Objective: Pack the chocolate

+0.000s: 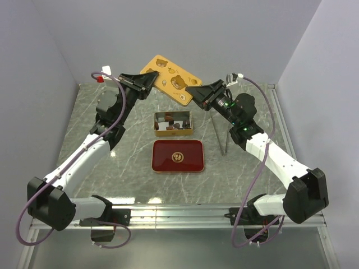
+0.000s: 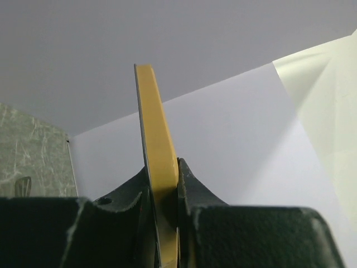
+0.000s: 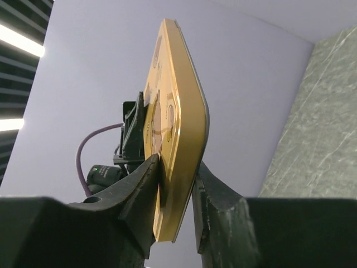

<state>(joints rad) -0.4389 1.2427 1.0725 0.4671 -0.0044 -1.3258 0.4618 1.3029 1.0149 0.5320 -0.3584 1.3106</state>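
Tongs (image 1: 219,133) lie on the grey marbled table (image 1: 101,185), just right of a small open tin (image 1: 159,119) at the middle. Chocolate (image 1: 175,125) sits inside that tin: dark brown pieces, some with reddish-orange wrapping, heaped toward its near and right side; their count cannot be told. Just in front of the tin lies a red tray (image 1: 190,162) with a gold mark at its centre, apart from the tin by a narrow strip of table.

Beyond the tin, a gold lid (image 1: 168,75) printed with brown bear figures hangs in the air, tilted, with nothing between it and the tin below.

The 2 arms reach forward and inward from their bases, elbows bent outward, wrists meeting at the lid from opposite ends. The left gripper (image 1: 148,84) is clamped on the lid's left end; in its wrist view the yellow edge (image 2: 159,162) rises straight up between both fingers (image 2: 196,192). The right gripper (image 1: 196,93) pinches the right end, its fingers (image 3: 146,178) pressed against either face of the lid (image 3: 175,123).
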